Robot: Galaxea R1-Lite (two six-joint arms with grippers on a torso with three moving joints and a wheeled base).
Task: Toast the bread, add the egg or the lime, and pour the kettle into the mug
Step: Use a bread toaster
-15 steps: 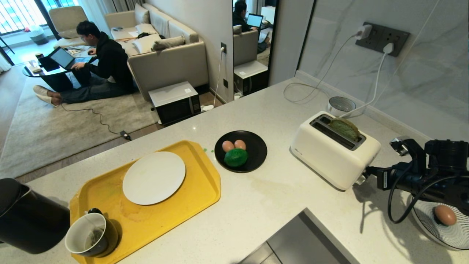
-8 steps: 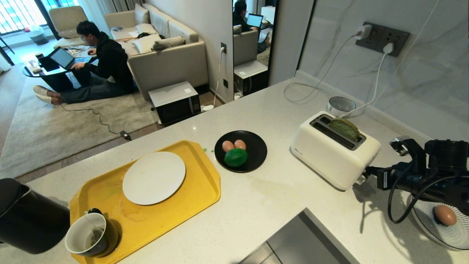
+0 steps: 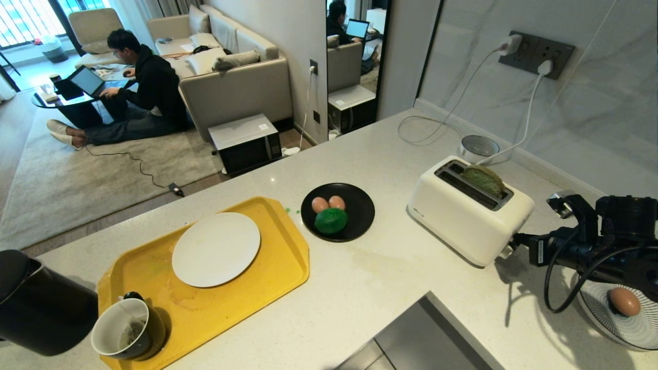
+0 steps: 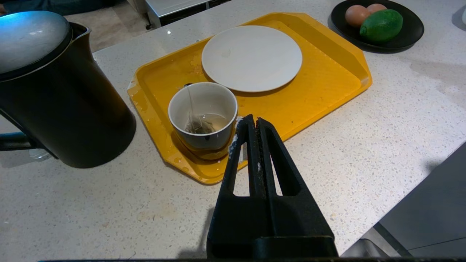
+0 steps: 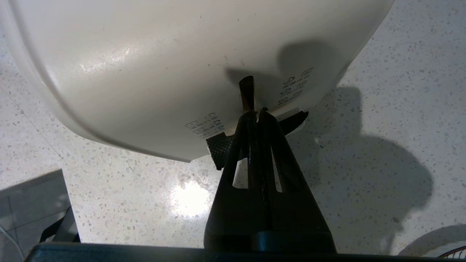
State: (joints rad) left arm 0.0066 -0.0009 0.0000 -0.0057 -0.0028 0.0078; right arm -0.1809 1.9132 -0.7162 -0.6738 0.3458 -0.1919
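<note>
Two grippers show. The right gripper [image 5: 256,113] has its fingers pressed together, holding nothing, with the tips at the end face of the white toaster [image 3: 470,210], right by the lever [image 5: 247,92] in its slot. Above and beyond those tips, the bread [image 3: 483,180] stands in the toaster's far slot, its green top poking out. Behind the right arm, toward the robot, a single egg [image 3: 624,301] lies on a striped plate [image 3: 635,331]. Off to the gripper's left, past the toaster, a black plate [image 3: 360,213] carries the lime [image 3: 331,220] and two eggs [image 3: 328,203] touching one another.

The left gripper [image 4: 256,122] is also closed and empty, hanging above the counter [image 4: 364,145] at the near edge of the yellow tray [image 4: 327,83]. The mug [image 4: 202,114] sits on the tray just beside its tips, with a tea bag [image 4: 198,125] and a little liquid inside. The kettle [image 4: 54,98] stands on the counter farther to that side, off the tray, lid on. A white plate [image 4: 252,57] lies on the tray beyond the mug.

A person [image 3: 146,87] sits on the floor in the room behind, at a laptop [image 3: 86,80].
</note>
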